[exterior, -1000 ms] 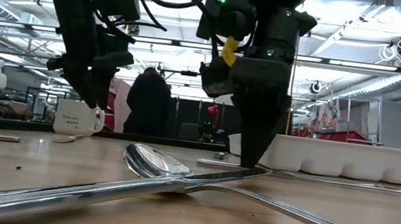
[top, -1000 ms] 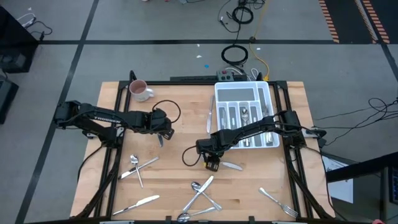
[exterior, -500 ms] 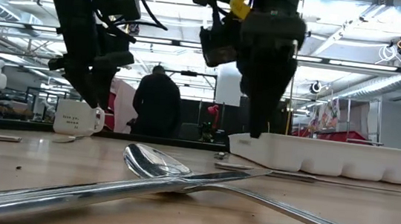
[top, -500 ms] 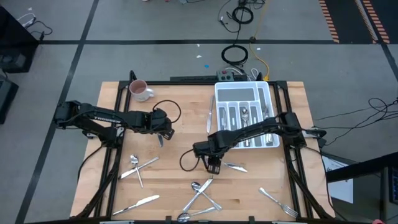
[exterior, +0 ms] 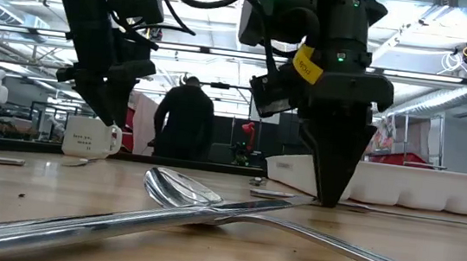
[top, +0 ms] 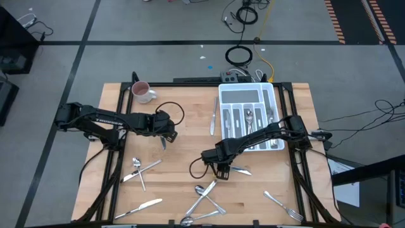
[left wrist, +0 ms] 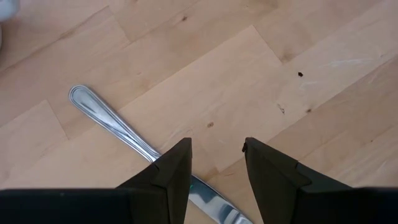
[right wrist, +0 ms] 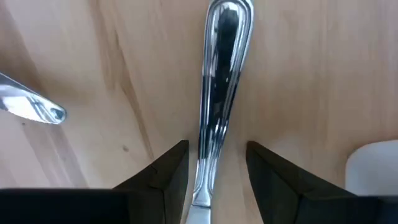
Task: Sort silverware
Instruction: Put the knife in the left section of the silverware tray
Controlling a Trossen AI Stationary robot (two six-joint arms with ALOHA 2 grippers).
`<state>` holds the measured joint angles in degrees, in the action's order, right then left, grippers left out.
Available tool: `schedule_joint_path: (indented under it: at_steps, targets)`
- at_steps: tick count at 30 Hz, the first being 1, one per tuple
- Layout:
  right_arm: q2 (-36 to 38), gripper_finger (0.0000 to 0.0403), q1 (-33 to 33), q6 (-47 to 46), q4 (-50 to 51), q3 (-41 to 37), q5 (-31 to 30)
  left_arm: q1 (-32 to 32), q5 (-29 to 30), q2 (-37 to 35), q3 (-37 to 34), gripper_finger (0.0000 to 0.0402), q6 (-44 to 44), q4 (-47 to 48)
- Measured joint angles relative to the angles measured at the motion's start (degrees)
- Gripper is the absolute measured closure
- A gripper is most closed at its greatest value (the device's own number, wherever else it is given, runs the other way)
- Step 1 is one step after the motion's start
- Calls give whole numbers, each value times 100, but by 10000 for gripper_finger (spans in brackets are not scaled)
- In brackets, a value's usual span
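Note:
Silverware lies scattered on the wooden table (top: pixel 183 158). My right gripper (top: pixel 223 170) points straight down at mid-table, open. A knife's handle (right wrist: pixel 217 93) lies on the wood between its fingers, with a gap on each side. The knife's blade (top: pixel 240 170) sticks out toward the right edge. In the low view the fingertips (exterior: pixel 329 193) reach down to table height. My left gripper (top: pixel 166 138) hovers open at left centre, slanting down over another knife (left wrist: pixel 112 124) that lies flat and runs under one finger.
A white cutlery tray (top: pixel 273 95) at the far right holds several sorted pieces. A mug (top: pixel 143 92) stands at the far left. Loose pieces lie along the near side: a crossed pair (top: pixel 138 170), a knife (top: pixel 142 208), crossed spoons (top: pixel 204 195) and a fork (top: pixel 281 206). Another knife (top: pixel 213 120) lies beside the tray.
My right gripper has risen off the table, shifted a little toward the right edge and come back down over the knife's handle, still open. The left arm has kept still.

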<state>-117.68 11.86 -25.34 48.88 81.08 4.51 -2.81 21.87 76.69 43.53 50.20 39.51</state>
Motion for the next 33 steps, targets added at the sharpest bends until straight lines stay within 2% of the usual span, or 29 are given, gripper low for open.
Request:
schedule_joint_path:
  at_steps: [5, 11, 14, 18, 20, 33]
  targets:
    - [67, 249, 0, -266, -682, -469, 13, 0, 0, 0, 0, 246, 4, 0]
    - [115, 257, -18, -420, -999, -942, 91, 0, 27, 0, 0, 246, 6, -9]
    - [115, 292, 17, -354, -1014, -965, 43, 0, 69, 0, 0, 246, 36, -35]
    - [115, 372, 3, -397, -1096, -973, 59, 0, 74, 0, 0, 246, 41, -133]
    - [117, 389, -2, -399, -1100, -973, 87, 0, 79, 0, 0, 246, 41, -173]
    - [126, 401, 19, -305, -686, -547, 15, 0, 92, 0, 0, 246, 41, -162]
